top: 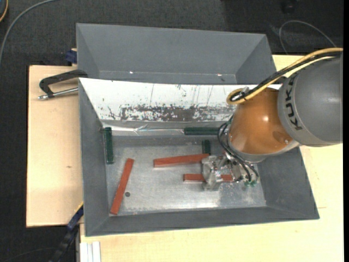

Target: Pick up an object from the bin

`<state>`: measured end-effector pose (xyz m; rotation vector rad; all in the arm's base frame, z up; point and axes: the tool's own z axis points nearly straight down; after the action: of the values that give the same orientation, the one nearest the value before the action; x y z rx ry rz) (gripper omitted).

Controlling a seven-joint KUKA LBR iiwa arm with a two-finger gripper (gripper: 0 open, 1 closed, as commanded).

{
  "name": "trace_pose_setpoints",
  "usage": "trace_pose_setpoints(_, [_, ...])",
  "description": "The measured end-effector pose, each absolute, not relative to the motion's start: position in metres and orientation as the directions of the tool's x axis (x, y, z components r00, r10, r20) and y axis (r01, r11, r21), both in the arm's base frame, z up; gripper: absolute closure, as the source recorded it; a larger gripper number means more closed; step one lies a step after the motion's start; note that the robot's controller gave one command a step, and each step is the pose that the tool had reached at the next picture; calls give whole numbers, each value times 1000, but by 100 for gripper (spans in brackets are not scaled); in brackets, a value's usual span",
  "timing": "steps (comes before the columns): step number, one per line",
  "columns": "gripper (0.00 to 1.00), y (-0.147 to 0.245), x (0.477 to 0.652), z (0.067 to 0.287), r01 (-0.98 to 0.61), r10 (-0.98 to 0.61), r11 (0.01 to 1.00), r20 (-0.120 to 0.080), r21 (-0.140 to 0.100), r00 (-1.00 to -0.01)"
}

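Short red bar (192, 177) just beside claw (214, 177)

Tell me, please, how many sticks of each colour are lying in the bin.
Red sticks: 3
Dark green sticks: 3
Total: 6

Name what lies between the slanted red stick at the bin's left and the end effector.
A short red bar, close by the end effector; also a longer red bar, in the camera view.
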<state>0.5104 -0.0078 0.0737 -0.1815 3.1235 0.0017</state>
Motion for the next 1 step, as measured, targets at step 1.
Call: trace_pose_setpoints(1, [0,-8,507,71,-116,-116,993,-4,1,-993])
